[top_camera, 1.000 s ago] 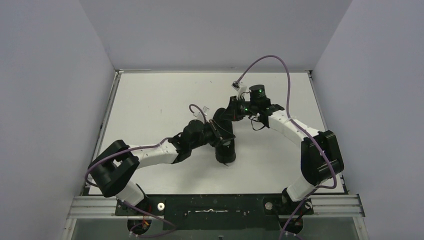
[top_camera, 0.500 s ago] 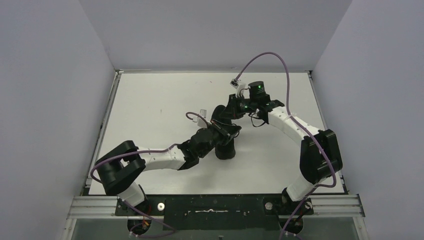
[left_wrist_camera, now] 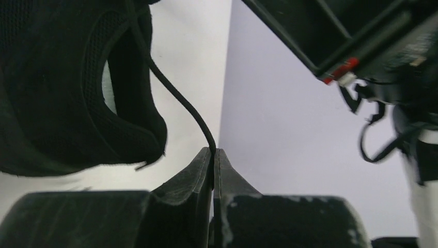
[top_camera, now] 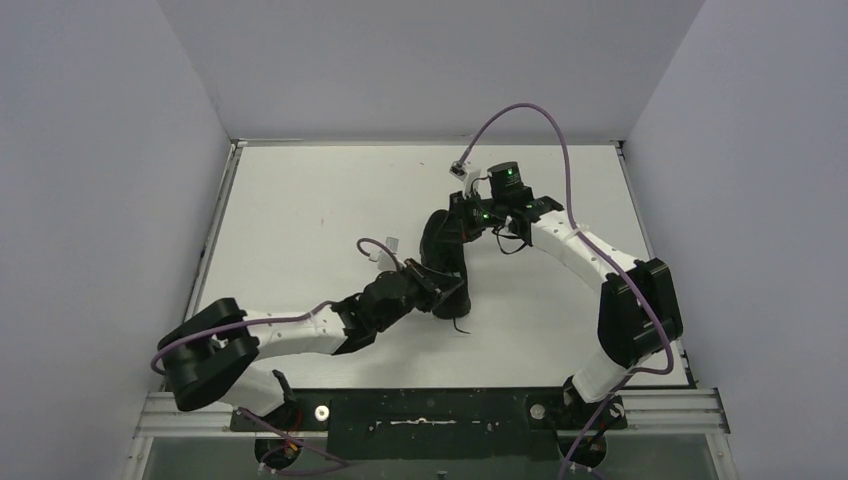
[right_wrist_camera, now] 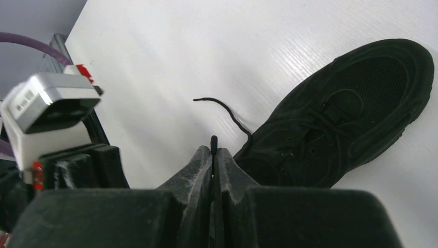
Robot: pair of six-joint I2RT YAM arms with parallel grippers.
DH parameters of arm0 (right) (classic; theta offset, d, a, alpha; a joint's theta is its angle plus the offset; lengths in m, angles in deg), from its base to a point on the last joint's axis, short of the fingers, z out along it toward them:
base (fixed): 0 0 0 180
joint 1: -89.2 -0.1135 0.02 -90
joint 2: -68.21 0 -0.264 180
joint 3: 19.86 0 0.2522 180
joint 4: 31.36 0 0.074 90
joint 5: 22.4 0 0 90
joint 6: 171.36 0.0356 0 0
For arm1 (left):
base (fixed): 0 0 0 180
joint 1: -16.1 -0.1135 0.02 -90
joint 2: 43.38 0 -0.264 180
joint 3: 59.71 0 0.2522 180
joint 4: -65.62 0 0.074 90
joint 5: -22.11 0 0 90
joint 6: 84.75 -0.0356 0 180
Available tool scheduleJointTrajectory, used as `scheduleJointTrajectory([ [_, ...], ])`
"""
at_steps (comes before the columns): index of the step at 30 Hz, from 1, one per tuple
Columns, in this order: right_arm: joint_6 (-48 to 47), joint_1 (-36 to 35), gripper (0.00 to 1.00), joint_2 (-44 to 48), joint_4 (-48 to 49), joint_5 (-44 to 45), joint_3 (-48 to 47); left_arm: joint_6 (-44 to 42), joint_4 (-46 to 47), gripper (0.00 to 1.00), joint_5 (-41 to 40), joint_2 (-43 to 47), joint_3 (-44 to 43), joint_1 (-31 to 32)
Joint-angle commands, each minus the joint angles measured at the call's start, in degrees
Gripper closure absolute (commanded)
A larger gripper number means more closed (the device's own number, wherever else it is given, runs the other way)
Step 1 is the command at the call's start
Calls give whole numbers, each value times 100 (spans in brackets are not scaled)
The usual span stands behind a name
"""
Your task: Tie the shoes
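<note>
Shoe (right_wrist_camera: 335, 124) lying mid-table (right_wrist_camera: 206, 51), long axis running roughly near-far, between the 2 grippers | left gripper (left_wrist_camera: 213, 155) pinching a lace (left_wrist_camera: 175, 93) leading from the opening | right gripper (right_wrist_camera: 213, 152) pressed together, seemingly pinching a lace tip (right_wrist_camera: 213, 139) | both held up above it.

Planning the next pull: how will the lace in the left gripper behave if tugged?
Probably floppy: the lace curves from the shoe to the left gripper. Being thin, it may slip from that pinch. The shoe looks light, so it might drag along.
</note>
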Motion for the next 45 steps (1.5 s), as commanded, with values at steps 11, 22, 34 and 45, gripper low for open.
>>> scheduleJointTrajectory([
  [11, -829, 92, 100, -202, -836, 144, -935, -1091, 1725, 95, -455, -1809, -1424, 347],
  [22, -767, 106, 100, -274, -964, 213, -1165, -3941, -1157, 13, 2177, 992, -401, -926],
  [34, -249, 223, 100, -83, -808, -271, -1083, -7032, 200, 34, 6741, 152, -686, -3396],
  [45, 145, 240, 100, -15, -651, -369, -909, -4849, 4095, 35, 7201, -2739, -1826, -3291],
])
